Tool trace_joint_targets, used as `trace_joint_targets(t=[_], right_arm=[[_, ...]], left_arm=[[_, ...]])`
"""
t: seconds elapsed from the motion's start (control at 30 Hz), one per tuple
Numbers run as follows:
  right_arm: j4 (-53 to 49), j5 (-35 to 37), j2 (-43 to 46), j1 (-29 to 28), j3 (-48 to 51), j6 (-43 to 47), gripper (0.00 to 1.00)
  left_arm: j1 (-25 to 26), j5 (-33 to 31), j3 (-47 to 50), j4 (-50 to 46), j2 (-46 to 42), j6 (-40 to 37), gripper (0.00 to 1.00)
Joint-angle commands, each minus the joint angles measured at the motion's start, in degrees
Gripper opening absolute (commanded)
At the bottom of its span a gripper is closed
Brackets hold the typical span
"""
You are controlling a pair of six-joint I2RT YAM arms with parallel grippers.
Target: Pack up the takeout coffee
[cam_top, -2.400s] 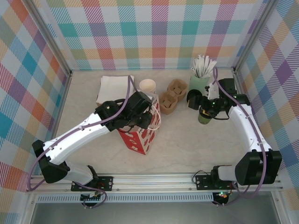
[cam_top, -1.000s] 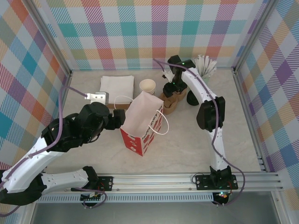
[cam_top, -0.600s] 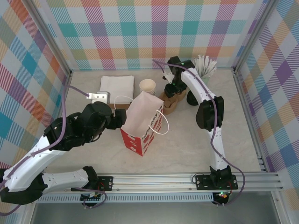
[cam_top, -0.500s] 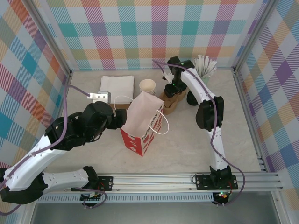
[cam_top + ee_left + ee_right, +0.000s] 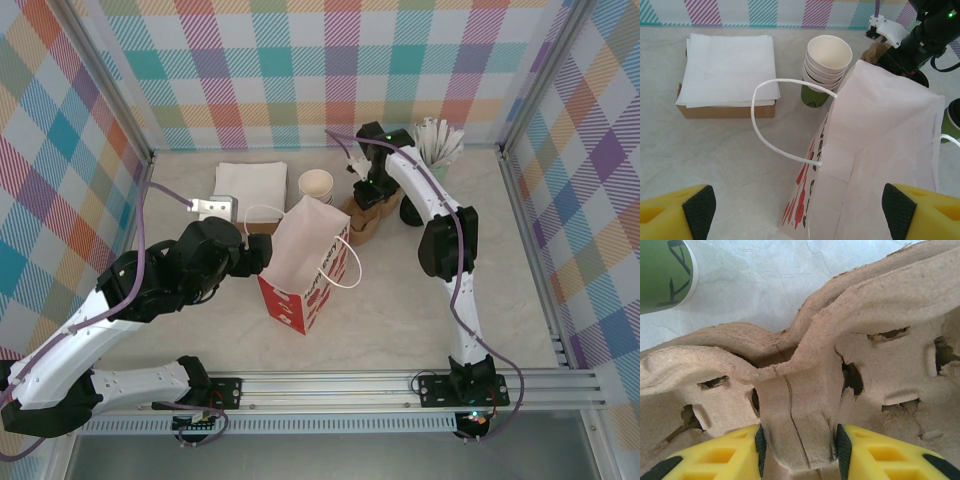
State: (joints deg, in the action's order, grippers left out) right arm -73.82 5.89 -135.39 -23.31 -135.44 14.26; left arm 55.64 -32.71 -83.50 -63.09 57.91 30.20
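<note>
On the table a white and red bag stands open, just in front of the left gripper, whose jaws are spread wide and hold nothing. Behind the bag lies a pile of napkins, with a stack of cups beside it. The right gripper is partly open around the middle ridge of the carrier. The coffee stands on the table just right of the carrier, partly hidden by the bag.
</note>
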Motion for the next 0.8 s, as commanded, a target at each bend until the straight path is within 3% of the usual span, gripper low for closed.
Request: trace_joint_targets(t=[0.0, 0.77], right_arm=[[-2.11, 0.7, 2.51, -0.35, -1.58, 0.59, 0.43], [-3.3, 1.67, 6.18, -0.33, -1.41, 0.7, 0.39]], left_arm=[[0.29, -1.74, -0.96, -1.31, -0.24, -0.67, 0.89], [0.34, -0.86, 0.59, 0.15, 0.36, -0.58, 0.89]])
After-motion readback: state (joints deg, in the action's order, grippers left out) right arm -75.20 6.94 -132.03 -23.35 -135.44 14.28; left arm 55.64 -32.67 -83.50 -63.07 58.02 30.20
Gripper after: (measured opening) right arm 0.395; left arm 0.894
